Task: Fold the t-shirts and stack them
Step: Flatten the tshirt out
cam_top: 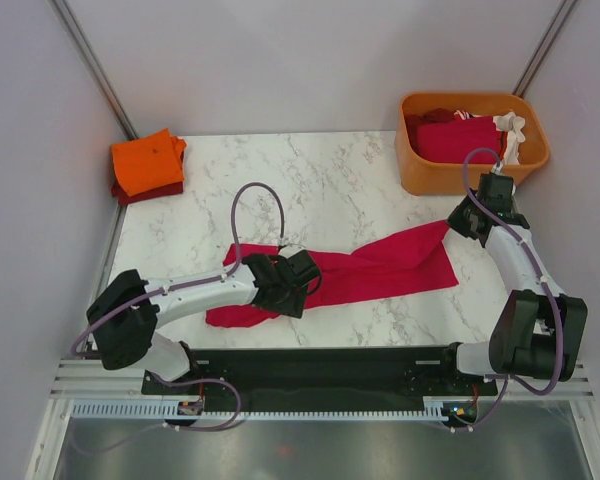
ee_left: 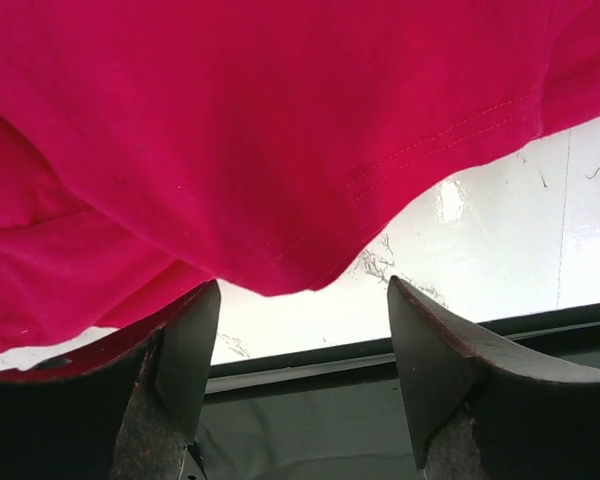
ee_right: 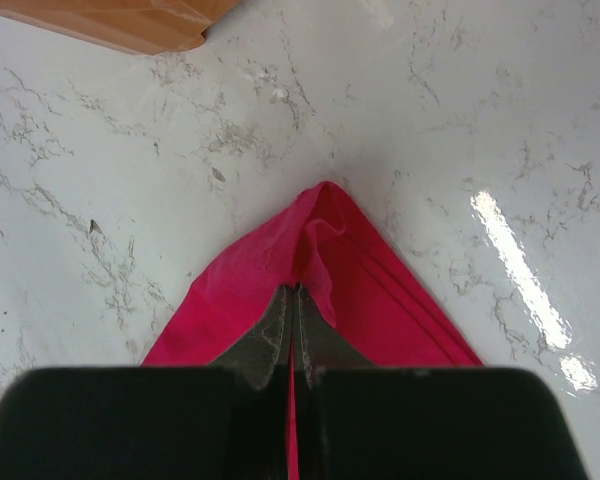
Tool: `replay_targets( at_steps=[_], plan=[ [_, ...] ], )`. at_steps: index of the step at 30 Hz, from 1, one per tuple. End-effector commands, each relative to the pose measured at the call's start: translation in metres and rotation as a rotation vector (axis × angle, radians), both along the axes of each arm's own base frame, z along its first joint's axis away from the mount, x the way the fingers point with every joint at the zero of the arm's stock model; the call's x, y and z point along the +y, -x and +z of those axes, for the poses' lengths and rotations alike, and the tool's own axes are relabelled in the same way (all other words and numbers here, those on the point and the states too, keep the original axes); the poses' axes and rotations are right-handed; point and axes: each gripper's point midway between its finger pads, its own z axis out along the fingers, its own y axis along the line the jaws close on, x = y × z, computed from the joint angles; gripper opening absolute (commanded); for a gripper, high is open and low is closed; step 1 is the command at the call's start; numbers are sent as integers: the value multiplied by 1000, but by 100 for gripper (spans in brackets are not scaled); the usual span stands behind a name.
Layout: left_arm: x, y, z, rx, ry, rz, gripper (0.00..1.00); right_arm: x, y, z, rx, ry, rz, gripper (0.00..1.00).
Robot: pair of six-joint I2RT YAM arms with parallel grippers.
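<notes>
From the top view, the pink shirt (cam_top: pixel 380 268) lies stretched in a long, rumpled band across the marble worktop (cam_top: pixel 330 180), running from near the front left up toward the right. The left claw (cam_top: pixel 298 280) sits over the band's left part. The right claw (cam_top: pixel 456 224) is at the band's far right tip. A folded orange shirt (cam_top: pixel 148 162) rests on a dark red shirt (cam_top: pixel 130 192) in the far left corner. An orange tub (cam_top: pixel 470 175) in the far right corner holds red cloth (cam_top: pixel 455 138) and white cloth (cam_top: pixel 510 135).

From the left wrist view, the left claw (ee_left: pixel 300 288) stands open, its two dark fingers (ee_left: pixel 185 350) well apart. The pink shirt (ee_left: pixel 280 130) fills the upper frame, smooth and bright, with a double-stitched hem along its edge. A fold of it sags down to the gap between the fingertips and touches the left finger, but it is not pinched. White worktop (ee_left: pixel 500 230) shows beyond the hem.

From the right wrist view, the right claw (ee_right: pixel 295 292) is closed tight on the pink shirt (ee_right: pixel 240 280), with a thin line of cloth between its fingers. The cloth comes to a pointed, creased tip just past the fingertips and is held up above the worktop (ee_right: pixel 130 180). A corner of the tub (ee_right: pixel 110 20) shows at the top left, apart from the shirt.
</notes>
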Motion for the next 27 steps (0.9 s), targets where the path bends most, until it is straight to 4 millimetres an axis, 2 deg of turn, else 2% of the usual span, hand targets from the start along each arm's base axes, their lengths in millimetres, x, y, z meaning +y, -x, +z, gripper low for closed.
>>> replay_targets(
  at_steps=[1,6,11,15,19,20,21,22,25,27],
  plan=[
    [-5,-4,-5,-22,-4,-34,74,2,-7,12,-52,7,18,0],
    [-3,-3,-13,-20,-43,-45,60,2,-7,11,-49,7,18,0],
    [5,-4,-22,-23,-93,-40,58,3,-8,10,-48,6,20,0],
    [9,-8,-18,-52,-101,-29,36,2,-8,11,-51,5,20,0],
    [12,-15,-13,-86,-125,-24,23,2,-8,10,-48,7,20,0],
    [14,-16,-12,-92,-134,-24,17,2,-8,9,-47,6,20,0],
    [15,-19,-12,-103,-151,-20,6,2,-8,10,-48,6,19,0],
    [19,-20,-11,-102,-167,-17,3,2,-8,11,-53,7,20,0],
    [19,-24,-1,-123,-176,-18,2,2,-8,11,-52,10,21,0],
    [19,-26,12,-138,-174,-23,2,2,-8,12,-54,7,21,0]
  ],
)
